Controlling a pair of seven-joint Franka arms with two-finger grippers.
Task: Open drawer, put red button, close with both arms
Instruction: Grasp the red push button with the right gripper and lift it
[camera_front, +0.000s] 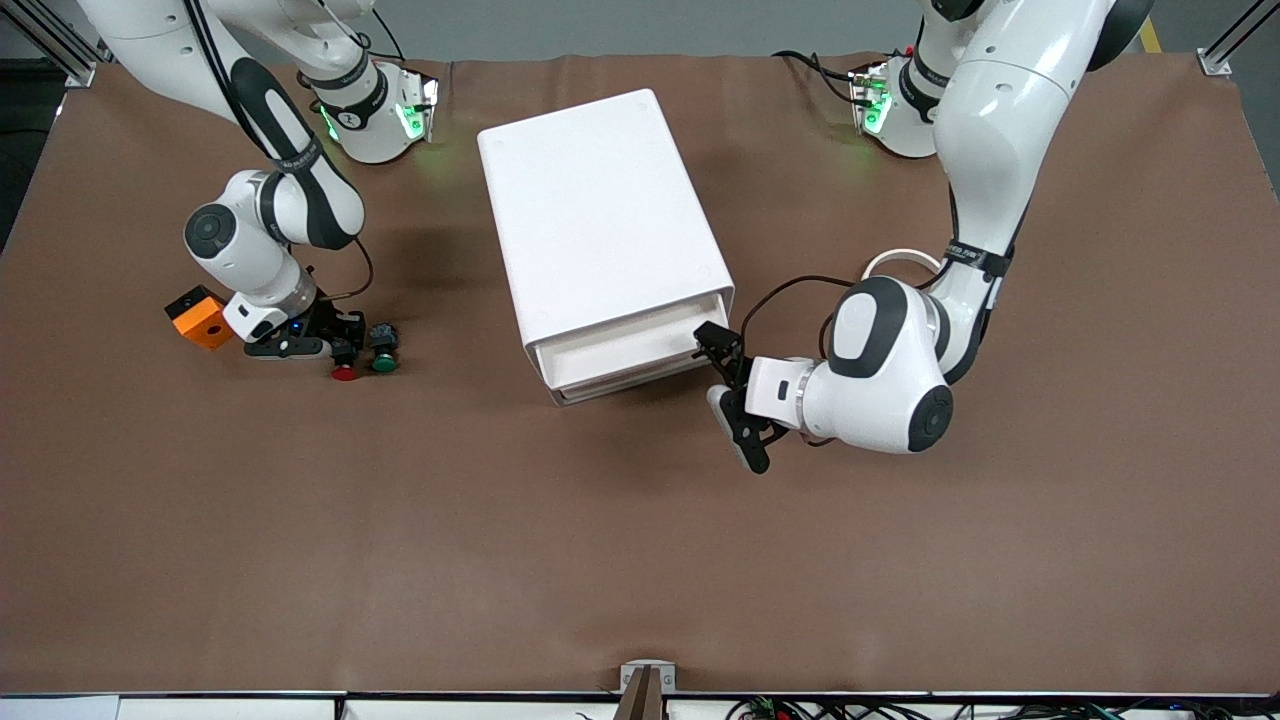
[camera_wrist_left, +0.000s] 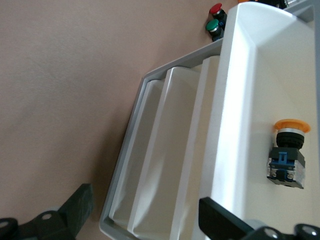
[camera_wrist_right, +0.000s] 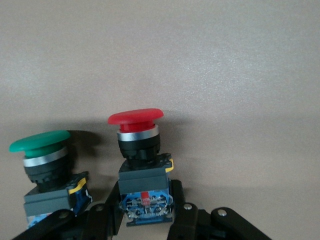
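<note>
The red button (camera_front: 344, 372) lies on the table beside a green-capped button (camera_front: 383, 362), toward the right arm's end. My right gripper (camera_front: 342, 350) is down at the table, its fingers (camera_wrist_right: 186, 216) pressed on both sides of the red button's (camera_wrist_right: 142, 165) dark body. The white drawer unit (camera_front: 600, 220) stands mid-table, its lower drawer (camera_front: 625, 368) drawn out a little. My left gripper (camera_front: 730, 388) is open at the drawer front's end nearer the left arm. In the left wrist view (camera_wrist_left: 150, 215) its fingers straddle the grey drawer front's (camera_wrist_left: 125, 165) corner.
An orange square box (camera_front: 200, 317) sits next to the right wrist. The green button (camera_wrist_right: 45, 165) stands close beside the red one. An orange-capped button (camera_wrist_left: 289, 152) lies on a white rimmed surface of the drawer unit in the left wrist view.
</note>
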